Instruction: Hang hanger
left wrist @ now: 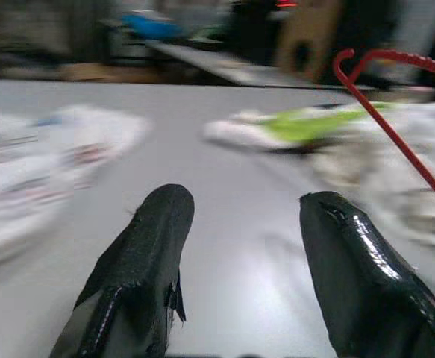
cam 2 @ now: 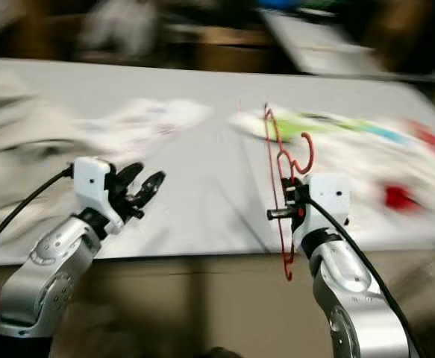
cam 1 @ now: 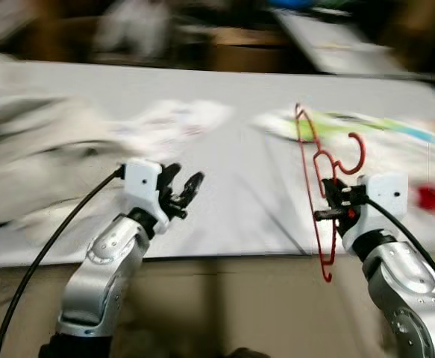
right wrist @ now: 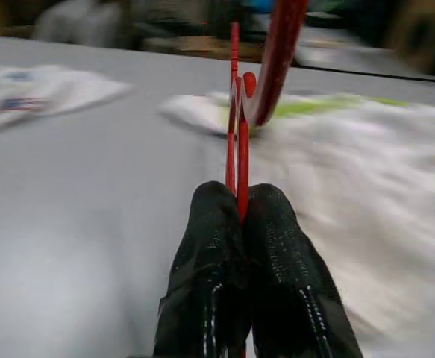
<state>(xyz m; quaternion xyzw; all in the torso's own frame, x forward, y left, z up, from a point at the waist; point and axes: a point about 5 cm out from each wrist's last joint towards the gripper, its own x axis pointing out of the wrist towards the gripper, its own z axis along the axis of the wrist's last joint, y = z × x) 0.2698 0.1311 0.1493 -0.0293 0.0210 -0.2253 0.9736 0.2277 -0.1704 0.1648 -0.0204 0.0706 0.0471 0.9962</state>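
1. Left eye view: blurred. The right gripper (cam 1: 335, 201) is clamped on a red hanger (cam 1: 312, 179), holding it upright above the near edge of the grey table (cam 1: 232, 194). The left gripper (cam 1: 181, 190) hovers well apart on the other side, fingers spread wide, nothing between them.
2. Right eye view: same scene. Smeared white garments (cam 2: 139, 123) lie to the left on the table, and a white-and-green garment (cam 2: 336, 127) lies behind the hanger.
3. Left wrist view: two black fingers (left wrist: 139, 268) stand wide apart over bare grey tabletop; the hanger's red wire crosses one corner.
4. Right wrist view: both fingertips (right wrist: 277, 253) are pressed together with the red wire pinched between them, hook curving away above.
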